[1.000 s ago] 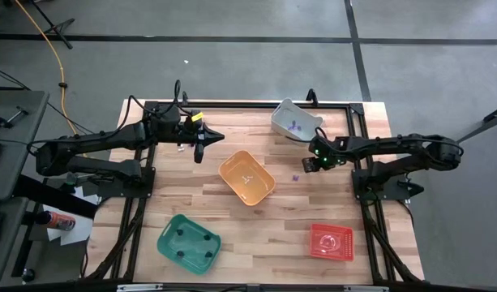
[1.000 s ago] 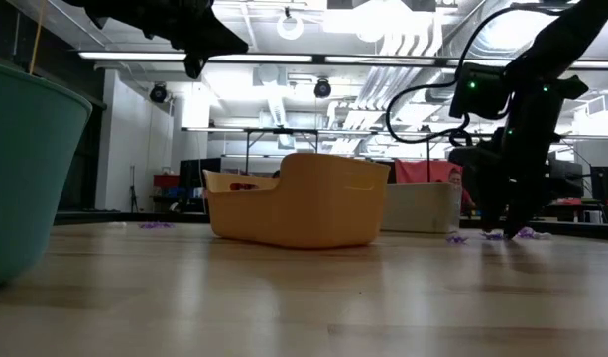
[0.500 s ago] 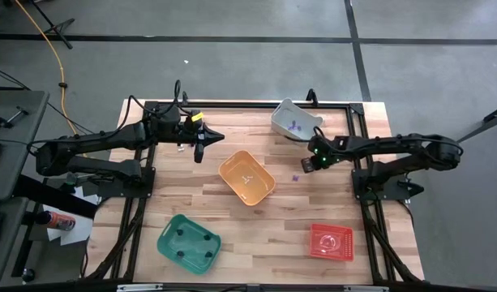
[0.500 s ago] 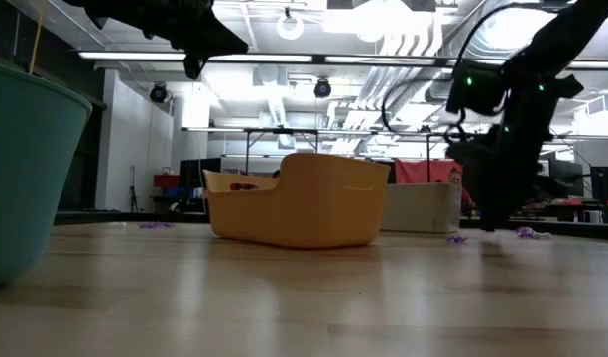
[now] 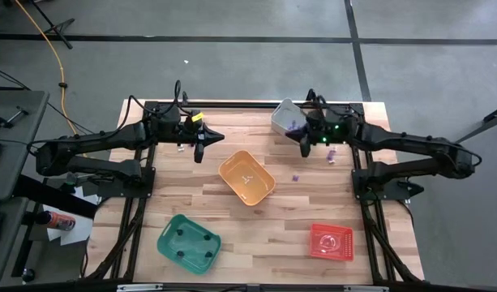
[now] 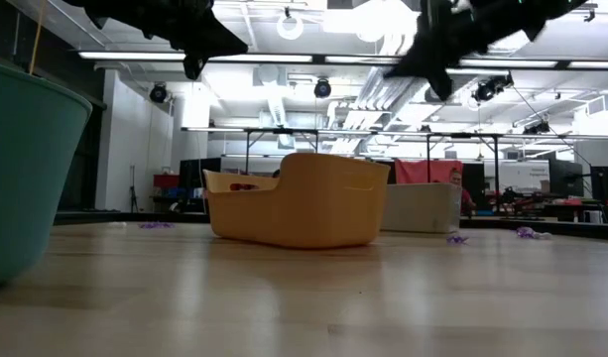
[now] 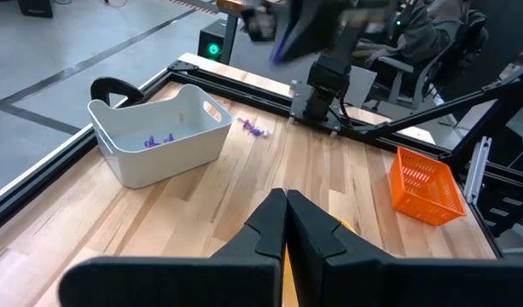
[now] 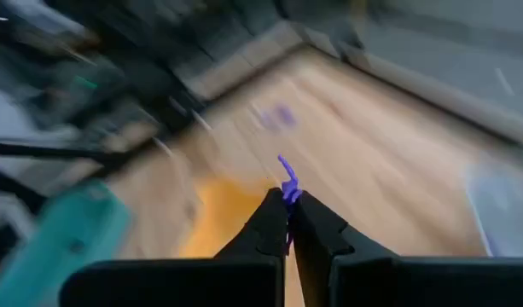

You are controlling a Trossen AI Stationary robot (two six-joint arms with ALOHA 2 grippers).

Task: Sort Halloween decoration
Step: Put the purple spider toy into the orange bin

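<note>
My right gripper point(image 5: 304, 148) hangs in the air just near of the grey bin point(image 5: 290, 120), shut on a purple trinket point(image 8: 287, 186). The grey bin stands at the far edge and holds more purple trinkets point(image 7: 159, 139). Two other purple trinkets point(image 5: 295, 177) point(image 5: 330, 156) lie loose on the wood. My left gripper point(image 5: 209, 138) waits shut and empty in the air at the far left, above the tabletop. My right gripper pinches the purple trinket between its two fingertips point(image 8: 276, 213). One end of the trinket point(image 8: 284, 166) sticks out past the tips. It is lifted clear of the table. The wrist view is blurred, so which part of it is pinched does not show.
An orange bin point(image 5: 246, 177) sits mid-table, a green bin point(image 5: 188, 242) near left and a red bin point(image 5: 331, 242) near right. A further purple trinket point(image 6: 155, 225) lies far off to the left in the low view.
My right gripper has shut on a purple trinket that lay on the wood right of the orange bin. It has then risen and swung toward the far edge, up to the grey bin, carrying the trinket clear of the table. Two trinkets stay where they lay.
</note>
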